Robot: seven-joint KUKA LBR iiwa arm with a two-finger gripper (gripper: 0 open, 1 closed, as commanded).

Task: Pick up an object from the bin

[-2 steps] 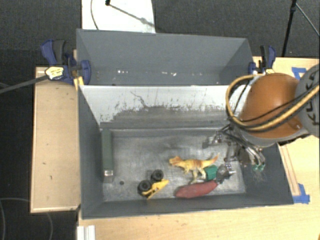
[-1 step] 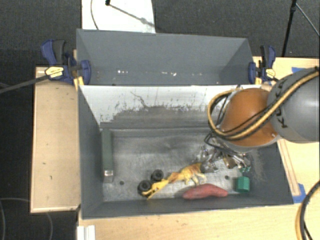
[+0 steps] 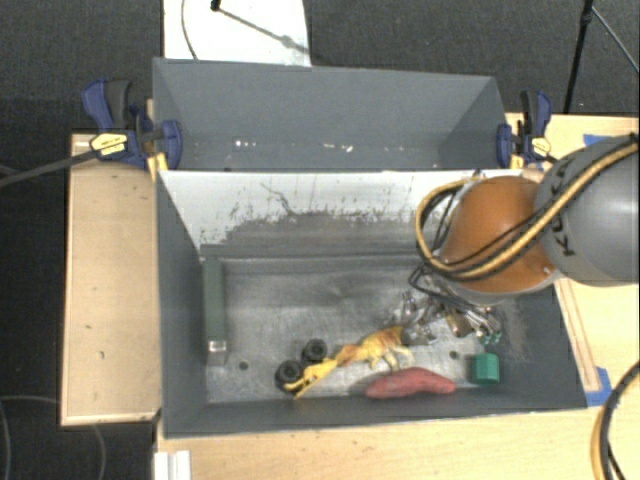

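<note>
Grey metal formed the bin [image 3: 190, 368], its sloped walls scuffed and its floor mostly bare. From the right the arm reached in, its wrist under a rounded orange cover [image 3: 495, 238] with yellow-and-black cables [image 3: 440, 230] looped around it. Below that cover the gripper [image 3: 425, 323] hung low over the right half of the floor, close to the front wall. Whether it was clenched or released I could not tell from where I stood; the metal parts there ran together.

Nearest to it lay a yellow toy figure [image 3: 355, 354], long and thin, stretched slantwise along the floor with its upper end just beside the gripper, perhaps touching it. Nothing could be made out as held. At the toy's lower left end sat two small black wheels [image 3: 300, 363]. In front of the toy, against the front wall, rested a red oblong piece [image 3: 410, 384], and just to its right stood a small green block [image 3: 485, 369]. Well apart, along the left wall, lay a dull grey-green bar [image 3: 214, 308].
</note>
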